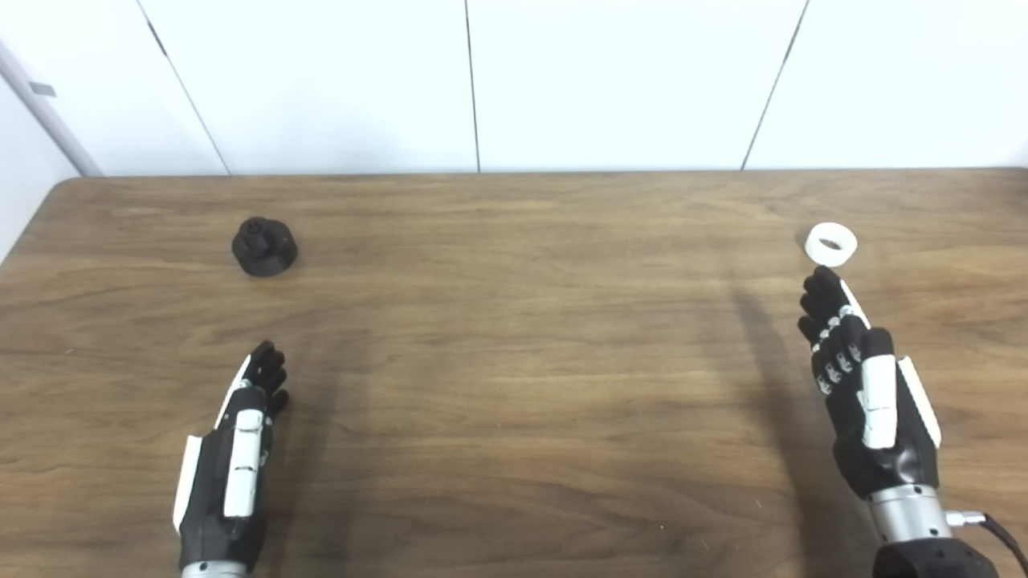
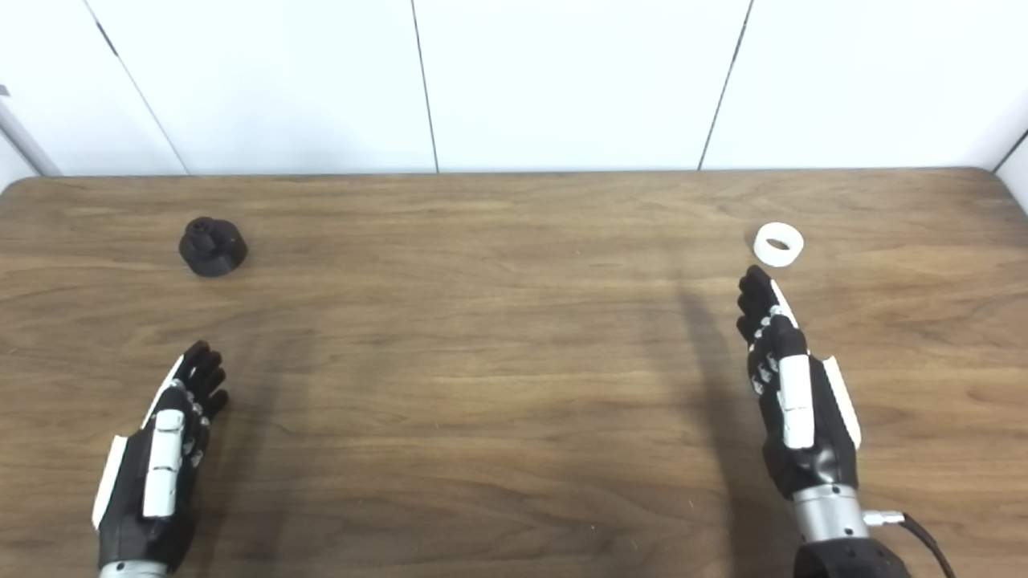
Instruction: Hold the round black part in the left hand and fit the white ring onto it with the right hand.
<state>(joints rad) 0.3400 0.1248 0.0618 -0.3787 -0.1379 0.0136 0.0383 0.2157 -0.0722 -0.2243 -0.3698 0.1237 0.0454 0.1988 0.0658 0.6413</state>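
The round black part (image 1: 264,246) stands on the wooden table (image 1: 514,321) at the far left, with a small knob on top. A white ring (image 1: 831,244) lies flat at the far right. My left hand (image 1: 237,449) hovers near the front left, fingers stretched out and holding nothing, well short of the black part. Held edge-on at the right, my right hand (image 1: 863,385) is open with its fingertips (image 1: 821,287) just short of the ring, not touching it.
A white panelled wall (image 1: 514,80) rises behind the table's far edge. Bare wood spans the middle between the two hands. A thin cable (image 1: 996,530) runs from my right wrist.
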